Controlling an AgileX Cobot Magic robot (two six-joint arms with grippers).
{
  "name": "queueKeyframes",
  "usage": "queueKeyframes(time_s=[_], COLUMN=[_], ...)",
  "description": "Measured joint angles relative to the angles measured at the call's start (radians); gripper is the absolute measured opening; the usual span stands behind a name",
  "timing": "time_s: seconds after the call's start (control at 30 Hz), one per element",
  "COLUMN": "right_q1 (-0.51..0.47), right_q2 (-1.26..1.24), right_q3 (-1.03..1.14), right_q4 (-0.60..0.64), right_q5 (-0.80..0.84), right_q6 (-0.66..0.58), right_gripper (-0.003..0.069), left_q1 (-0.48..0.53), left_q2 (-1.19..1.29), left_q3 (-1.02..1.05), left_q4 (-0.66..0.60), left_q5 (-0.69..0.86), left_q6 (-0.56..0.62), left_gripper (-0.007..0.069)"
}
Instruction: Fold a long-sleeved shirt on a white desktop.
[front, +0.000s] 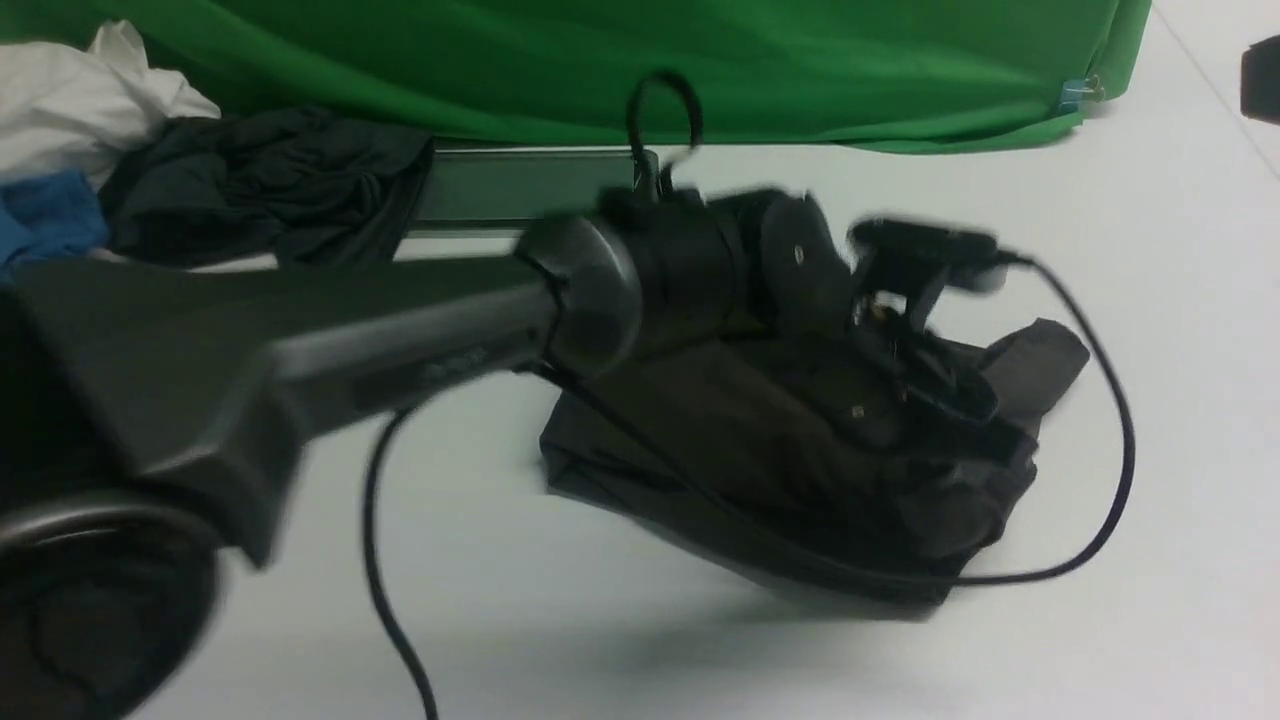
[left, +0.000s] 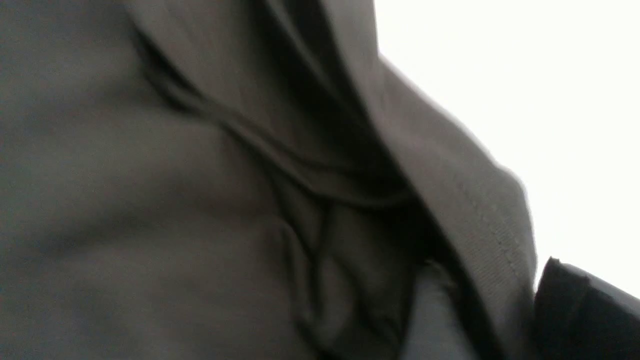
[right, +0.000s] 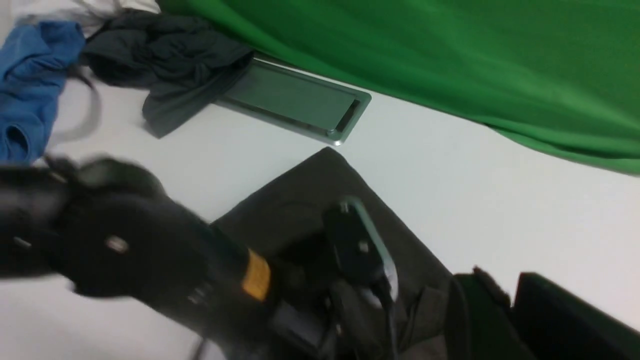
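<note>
Lying: long-sleeved shirt (front: 800, 450) sits bundled into a rough folded block on the white tabletop (front: 1150, 350), directly beneath the left fingers.
Left arm: reaches across from the robot's left, its wrist over the middle of the shirt; motion blur softens the outline.
Left fingers (front: 940, 385): low over the shirt's top layer, near its far right corner; whether they are spread or pinching cloth cannot be told from the blurred views.
Left wrist view: filled with olive-brown folds and a stitched hem (left: 480, 200), with one dark finger (left: 585, 315) at the edge and bare tabletop beyond it.
Right fingers (right: 492, 320): only dark edges show in the right wrist view, high above the tabletop; spread or pressed together cannot be told.
Cable slot (right: 295, 100): silver, set in the tabletop beyond the shirt, well away from both sets of fingers.
Other garments: dark teal-grey garment (front: 270, 185), blue garment (front: 45, 225) and white cloth (front: 80, 95) lie heaped far left of the left fingers.
Backdrop: green cloth (front: 700, 60) along the far tabletop edge.
</note>
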Motion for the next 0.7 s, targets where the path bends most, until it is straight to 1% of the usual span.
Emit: queueKeyframes(time_s=[0.03, 0.07, 0.1, 0.13, 0.17, 0.2, 0.27, 0.3, 0.33, 0.37, 0.4, 0.43, 0.47, 0.5, 0.57, 0.6, 0.63, 0.67, 0.7], right_q1=[0.0, 0.0, 0.0, 0.0, 0.0, 0.0, 0.0, 0.0, 0.0, 0.0, 0.0, 0.0, 0.0, 0.0, 0.0, 0.0, 0.0, 0.0, 0.0], right_q2=[0.0, 0.0, 0.0, -0.001, -0.001, -0.002, -0.003, -0.003, -0.001, 0.002, 0.014, 0.016, 0.027, 0.049, 0.106, 0.112, 0.153, 0.158, 0.194], right_q3=[0.0, 0.0, 0.0, 0.0, 0.0, 0.0, 0.0, 0.0, 0.003, 0.005, 0.015, 0.018, 0.032, 0.057, 0.109, 0.113, 0.146, 0.15, 0.175], right_q4=[0.0, 0.0, 0.0, -0.001, -0.001, -0.001, -0.001, -0.001, -0.001, -0.001, -0.001, -0.001, 0.0, 0.002, 0.002, 0.002, 0.004, 0.004, 0.006], right_q5=[-0.001, -0.001, -0.001, -0.001, -0.001, -0.003, -0.011, -0.011, -0.016, -0.019, -0.033, -0.035, -0.041, -0.05, -0.058, -0.058, -0.067, -0.069, -0.083], right_q6=[0.0, 0.0, 0.0, 0.0, 0.0, 0.0, 0.0, 0.0, 0.0, 0.0, 0.0, 0.0, 0.0, 0.0, 0.003, 0.003, 0.004, 0.004, 0.004], right_gripper=[0.015, 0.0157, 0.0158, 0.0171, 0.0171, 0.0185, 0.0206, 0.0207, 0.0214, 0.0221, 0.0235, 0.0236, 0.0241, 0.0244, 0.0246, 0.0246, 0.0246, 0.0246, 0.0246], left_q1=[0.004, 0.015, 0.017, 0.045, 0.045, 0.083, 0.161, 0.169, 0.204, 0.24, 0.309, 0.325, 0.363, 0.406, 0.457, 0.46, 0.477, 0.479, 0.487], left_q2=[-0.017, -0.06, -0.067, -0.116, -0.122, -0.157, -0.184, -0.184, -0.18, -0.168, -0.126, -0.113, -0.074, -0.014, 0.07, 0.082, 0.122, 0.122, 0.148], left_q3=[-0.004, -0.018, -0.018, -0.031, -0.032, -0.037, -0.04, -0.04, -0.04, -0.038, -0.032, -0.03, -0.026, -0.023, -0.021, -0.021, -0.02, -0.02, -0.02], left_q4=[0.031, 0.108, 0.108, 0.203, 0.213, 0.275, 0.324, 0.326, 0.326, 0.317, 0.289, 0.272, 0.241, 0.183, 0.061, 0.036, -0.059, -0.059, -0.134], left_q5=[0.001, 0.006, 0.006, 0.013, 0.013, 0.03, 0.076, 0.081, 0.102, 0.123, 0.161, 0.169, 0.187, 0.207, 0.234, 0.236, 0.254, 0.256, 0.27], left_q6=[-0.008, -0.056, -0.056, -0.112, -0.118, -0.156, -0.225, -0.235, -0.25, -0.264, -0.28, -0.28, -0.271, -0.244, -0.182, -0.167, -0.113, -0.106, -0.043], left_gripper=[0.0368, 0.0441, 0.0451, 0.0543, 0.0543, 0.0604, 0.0666, 0.0669, 0.0678, 0.0683, 0.069, 0.0691, 0.0692, 0.0693, 0.0693, 0.0693, 0.0691, 0.069, 0.0683])
